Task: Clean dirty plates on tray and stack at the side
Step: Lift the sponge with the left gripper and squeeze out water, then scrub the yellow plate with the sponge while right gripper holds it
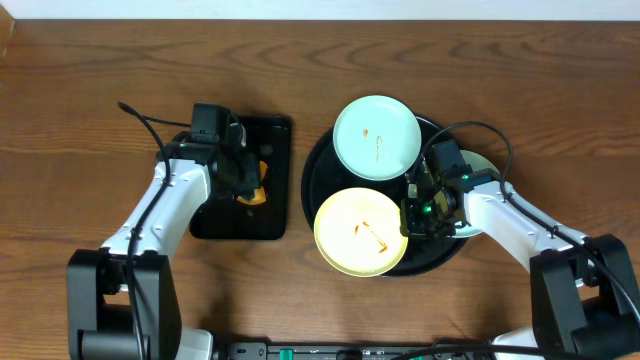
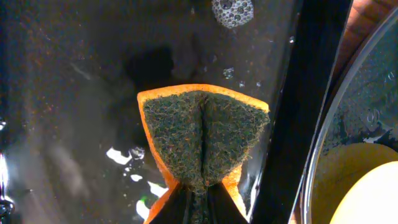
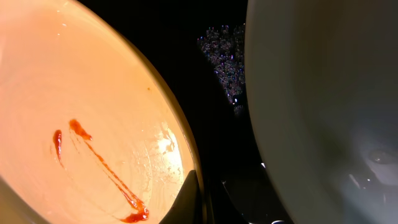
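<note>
The round black tray (image 1: 318,178) holds three plates. A mint plate (image 1: 375,138) with a thin sauce line lies at its back. A yellow plate (image 1: 358,232) with red smears lies at its front. The second mint plate (image 1: 482,163) lies on the right, mostly hidden under my right arm. My right gripper (image 1: 408,213) is shut on the yellow plate's right rim. In the right wrist view its fingers (image 3: 208,199) straddle the rim of the yellow plate (image 3: 93,118), beside the mint plate (image 3: 323,93). My left gripper (image 1: 245,178) is shut on an orange sponge (image 2: 202,134).
The sponge, with its green scouring face, hangs over a wet rectangular black tray (image 1: 272,135) left of the round tray; suds (image 2: 232,11) lie on it. The round tray's rim (image 2: 367,106) and the yellow plate (image 2: 354,186) show at the right of the left wrist view. Brown tabletop (image 1: 90,100) surrounds both.
</note>
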{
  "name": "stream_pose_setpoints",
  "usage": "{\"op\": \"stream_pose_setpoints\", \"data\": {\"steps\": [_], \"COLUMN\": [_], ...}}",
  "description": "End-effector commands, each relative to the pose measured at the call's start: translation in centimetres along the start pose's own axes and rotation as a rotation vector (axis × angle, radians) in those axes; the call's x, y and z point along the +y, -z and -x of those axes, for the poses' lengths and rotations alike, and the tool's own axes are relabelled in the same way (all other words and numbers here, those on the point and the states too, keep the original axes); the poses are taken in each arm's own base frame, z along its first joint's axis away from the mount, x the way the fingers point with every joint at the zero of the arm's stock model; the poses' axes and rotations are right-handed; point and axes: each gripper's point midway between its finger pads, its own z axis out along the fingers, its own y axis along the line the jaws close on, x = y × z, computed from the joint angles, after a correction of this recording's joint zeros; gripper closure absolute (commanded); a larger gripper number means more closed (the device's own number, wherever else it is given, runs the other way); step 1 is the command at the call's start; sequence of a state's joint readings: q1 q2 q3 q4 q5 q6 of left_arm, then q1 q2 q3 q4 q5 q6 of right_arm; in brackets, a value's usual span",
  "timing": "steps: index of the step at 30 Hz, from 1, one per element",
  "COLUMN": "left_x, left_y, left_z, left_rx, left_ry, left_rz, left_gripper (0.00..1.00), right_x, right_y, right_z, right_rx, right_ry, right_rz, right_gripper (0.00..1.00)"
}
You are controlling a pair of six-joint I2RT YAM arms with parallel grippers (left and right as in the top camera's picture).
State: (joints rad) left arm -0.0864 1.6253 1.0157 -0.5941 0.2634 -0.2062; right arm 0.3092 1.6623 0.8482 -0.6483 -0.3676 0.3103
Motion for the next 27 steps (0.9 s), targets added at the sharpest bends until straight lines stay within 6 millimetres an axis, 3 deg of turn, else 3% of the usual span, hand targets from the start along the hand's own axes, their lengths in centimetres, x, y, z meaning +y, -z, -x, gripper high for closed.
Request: {"op": "stream_pose_setpoints", "data": {"steps": [1, 6, 13, 21, 27], "left_x": [-0.1, -1.9, -8.5, -16.5, -19.6], "left_y": [0.2, 0.5, 2.6, 1.0, -0.9], "left_z": [0.2, -0.1, -0.7, -5.9, -9.7], "left_rx": [-0.007, 0.005, -0.053, 0.046, 0.144], "left_ry": [-0.003, -0.018, -0.197, -0.231, -0.045], "left_rz": [-0.001, -0.099, -0.252, -0.332, -0.305], "left_gripper": [0.92, 0.93, 0.92, 0.93, 0.93], "right_x": [0.3, 0.3, 0.3, 0.3, 0.3], "right_y": [-0.3, -0.3, -0.3, -0.3, -0.3], "right_z": [-0.2, -0.2, -0.2, -0.2, -0.2], "right_rx": [0.010, 0.010, 0.009, 0.009, 0.010], "right_ry": [0.005, 0.005, 0.005, 0.005, 0.005], "right_rz": [-0.002, -0.002, -0.002, -0.002, -0.002], "right_gripper": [0.99, 0.99, 0.99, 0.99, 0.99]}}
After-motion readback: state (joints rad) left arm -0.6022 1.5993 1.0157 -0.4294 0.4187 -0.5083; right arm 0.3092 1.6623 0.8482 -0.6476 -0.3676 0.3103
